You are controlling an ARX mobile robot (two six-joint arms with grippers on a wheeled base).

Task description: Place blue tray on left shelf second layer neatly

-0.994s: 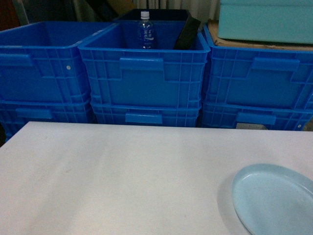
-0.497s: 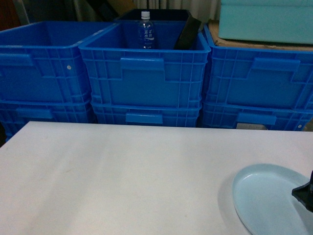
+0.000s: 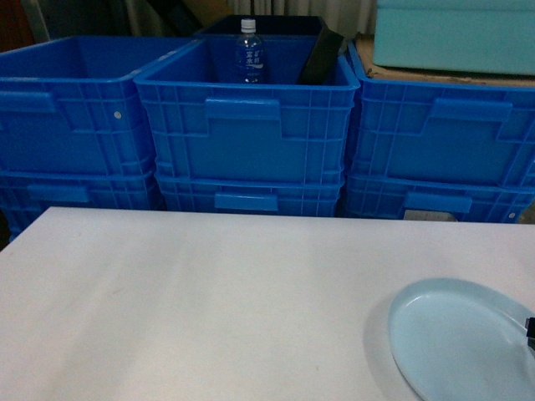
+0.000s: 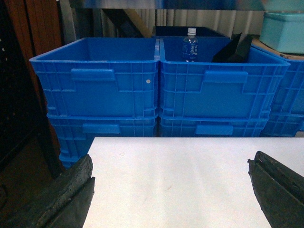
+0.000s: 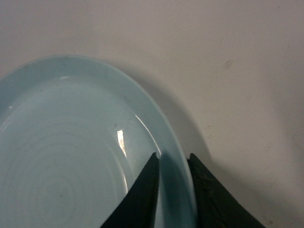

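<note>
The blue tray point(image 3: 460, 342), a pale shallow oval dish, lies on the white table point(image 3: 209, 309) at its front right corner. My right gripper point(image 5: 173, 156) is shut on the tray's point(image 5: 61, 156) raised rim, one finger inside the dish and one outside. In the head view only a dark tip of it point(image 3: 530, 327) shows at the right edge. My left gripper point(image 4: 171, 164) hangs open over the table's point(image 4: 180, 180) left part with nothing between its fingers. The left shelf is in view at the left wrist view's left edge.
Stacked deep-blue crates point(image 3: 247, 125) stand in a row right behind the table's far edge. The middle crate holds a water bottle point(image 3: 248, 52) and a black box point(image 3: 322, 57). A teal box point(image 3: 451, 33) sits on the right stack. A dark cabinet point(image 4: 19, 95) stands left of the table.
The tray has slid slightly to the left on the table. The right gripper's dark tip, well over the tray half a second ago, now shows only at the head view's right edge.
</note>
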